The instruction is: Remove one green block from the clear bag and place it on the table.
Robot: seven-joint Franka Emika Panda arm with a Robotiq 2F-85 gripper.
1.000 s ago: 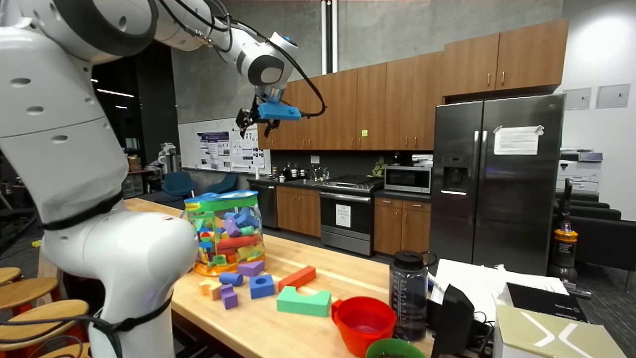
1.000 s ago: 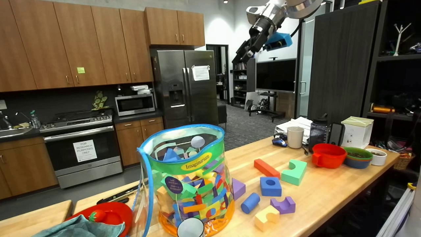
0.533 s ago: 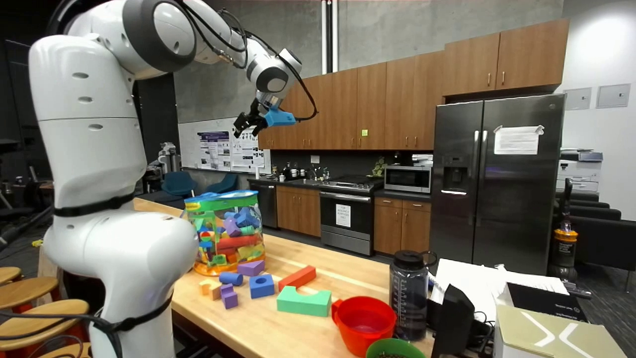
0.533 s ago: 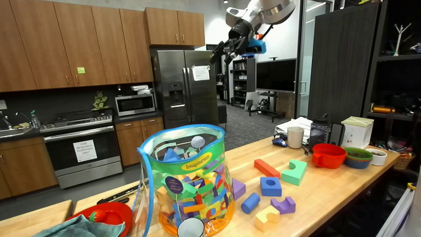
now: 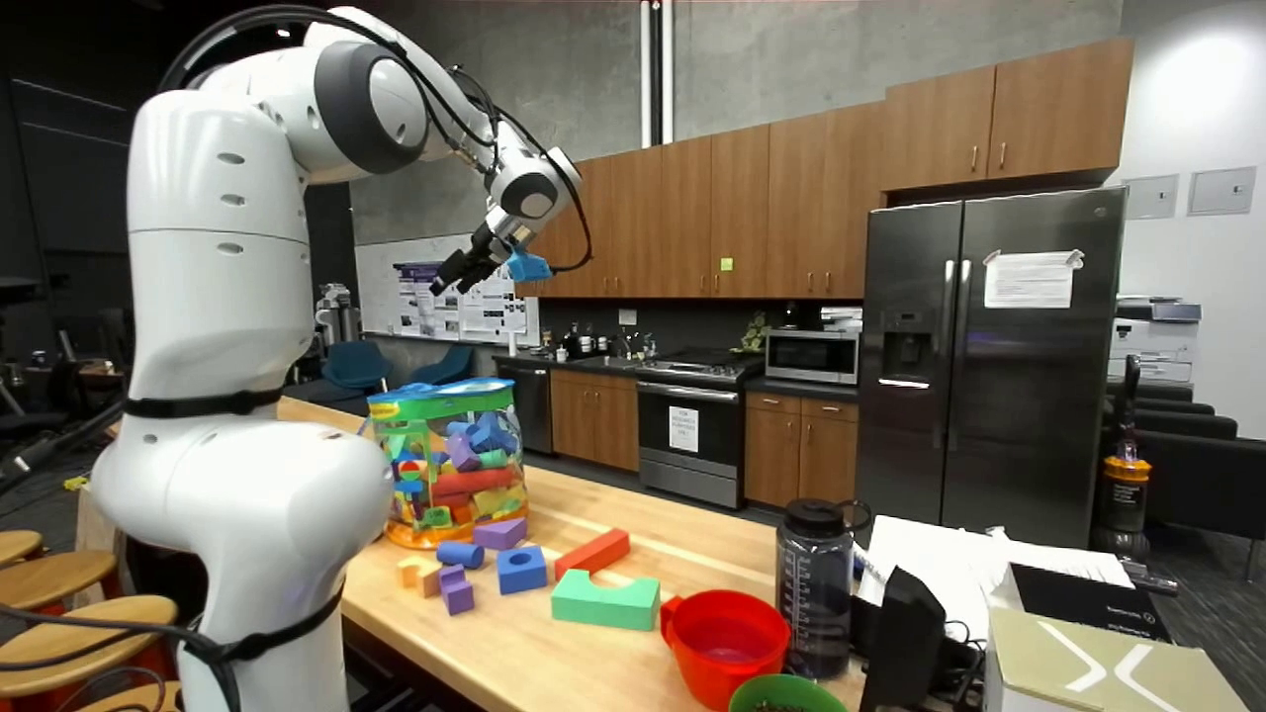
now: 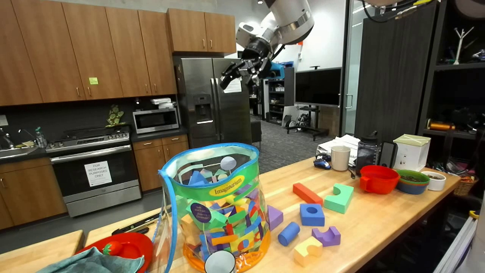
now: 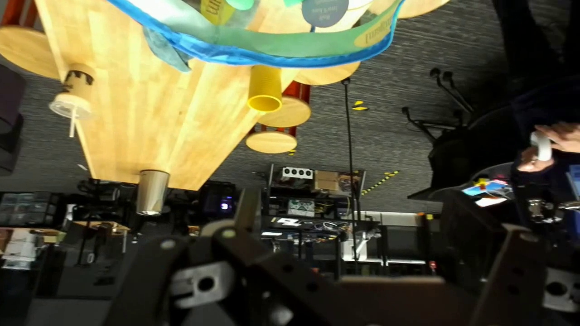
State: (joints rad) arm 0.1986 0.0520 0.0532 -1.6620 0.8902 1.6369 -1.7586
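The clear bag stands upright on the table, full of multicoloured blocks. Its blue-edged top is open, as an exterior view shows. Green blocks show through its side among other colours. In the wrist view, which is upside down, the bag's rim shows at the top edge. My gripper is open and empty, in the air well above the bag, touching nothing. In an exterior view its fingers are spread and tilted downward. In the wrist view the jaws stand wide apart with nothing between them.
Loose blocks lie beside the bag, among them a green arch, a red bar and a blue block. A red bowl and a bottle stand farther along. A red plate and a white cup are near the bag.
The arm has swung so that my gripper moved left and somewhat down in both exterior views, closer to above the bag. The gripper has also turned. The bag and blocks have not moved.
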